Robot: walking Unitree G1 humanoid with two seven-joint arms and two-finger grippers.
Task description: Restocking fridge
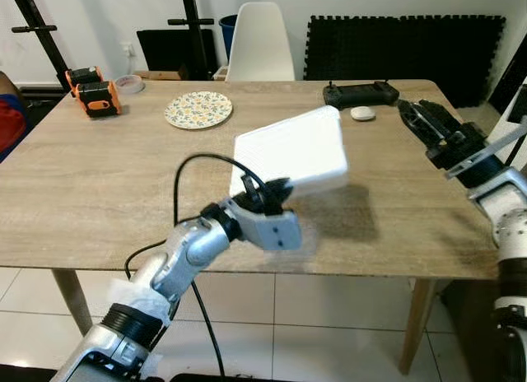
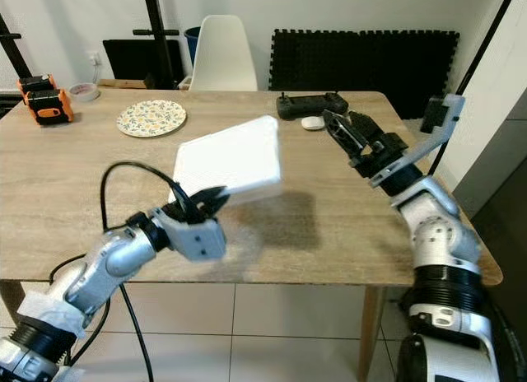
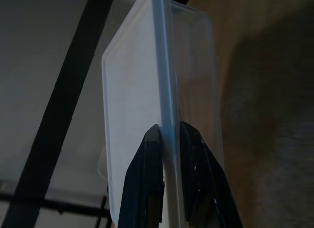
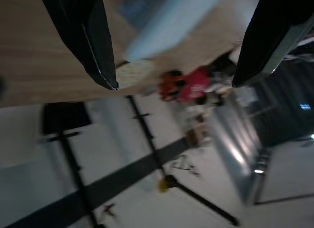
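A flat white plastic container (image 1: 292,151) with a lid hangs tilted above the wooden table (image 1: 99,193), casting a shadow beneath. My left gripper (image 1: 268,193) is shut on its near edge; in the left wrist view the two black fingers (image 3: 147,188) pinch the container's rim (image 3: 164,90). My right gripper (image 2: 342,128) hovers over the table's right side, open, its fingers (image 4: 86,36) spread wide with nothing between them. It is apart from the container, to its right.
On the table stand a patterned plate (image 1: 198,109), a black controller (image 1: 360,93), a small white oval object (image 1: 362,113), orange-black battery packs (image 1: 95,94) and a tape roll (image 1: 128,84). A white chair (image 1: 259,40) stands behind the table. Black foam mats (image 1: 403,48) lean on the wall.
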